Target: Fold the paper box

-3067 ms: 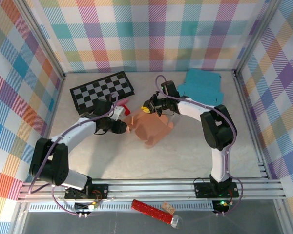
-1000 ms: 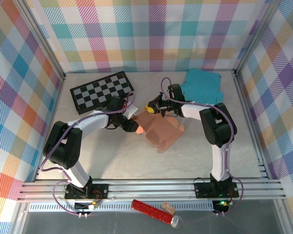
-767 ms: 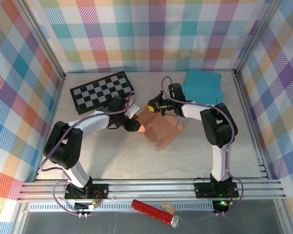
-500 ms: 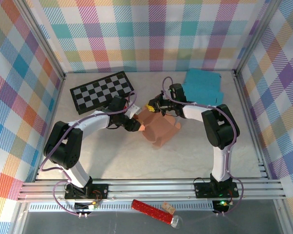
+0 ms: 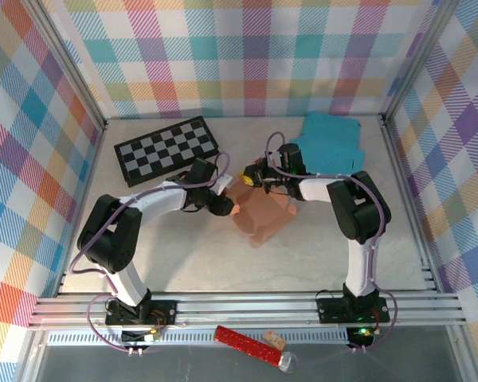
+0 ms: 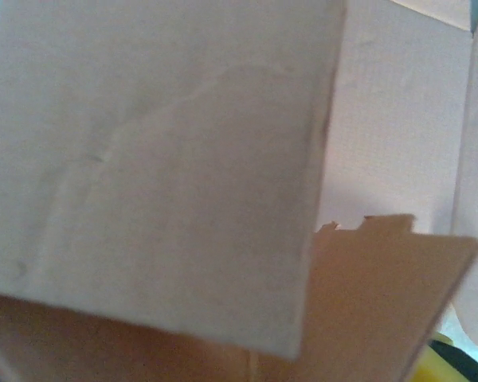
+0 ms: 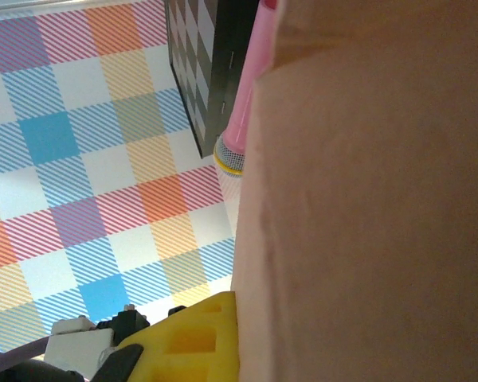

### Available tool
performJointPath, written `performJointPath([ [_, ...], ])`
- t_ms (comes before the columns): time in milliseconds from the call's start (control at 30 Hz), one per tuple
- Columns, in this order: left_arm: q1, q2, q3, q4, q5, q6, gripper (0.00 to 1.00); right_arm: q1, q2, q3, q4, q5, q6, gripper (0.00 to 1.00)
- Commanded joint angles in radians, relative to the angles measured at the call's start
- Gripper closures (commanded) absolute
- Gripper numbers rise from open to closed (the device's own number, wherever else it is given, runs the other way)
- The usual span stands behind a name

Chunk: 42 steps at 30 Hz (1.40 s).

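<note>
the left arm (image 5: 155, 199) and the right arm (image 5: 354, 263) are alike: glossy white tube links joined by chunky black cylindrical joints. a thin lilac cable (image 5: 88, 318) runs in slack loops along each. each arm rises from a flat black base plate (image 5: 143, 309), and a small green light (image 5: 360, 329) glows below the right one. the right pincer (image 5: 249, 177) carries a yellow moulded finger (image 7: 193, 338).

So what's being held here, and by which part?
The right gripper seems to pinch the box at its far edge. The left gripper meets its left flap; grip cannot be told.
</note>
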Motion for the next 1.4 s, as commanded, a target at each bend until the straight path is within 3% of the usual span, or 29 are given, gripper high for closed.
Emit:
performJointPath([
  [0, -0.018, 0.003, -0.003, 0.064, -0.071, -0.078, 0.59, 0.0, -0.018, -0.026, 0.077, 0.014, 0.021, 1.0],
  [833, -0.093, 0.007, -0.112, 0.296, -0.278, -0.394, 0.63, 0.042, -0.013, -0.159, 0.338, 0.119, 0.085, 1.0],
  [1367, -0.144, 0.042, -0.09, 0.304, -0.395, -0.492, 0.8, 0.064, -0.006, -0.205, 0.383, 0.172, 0.129, 1.0],
])
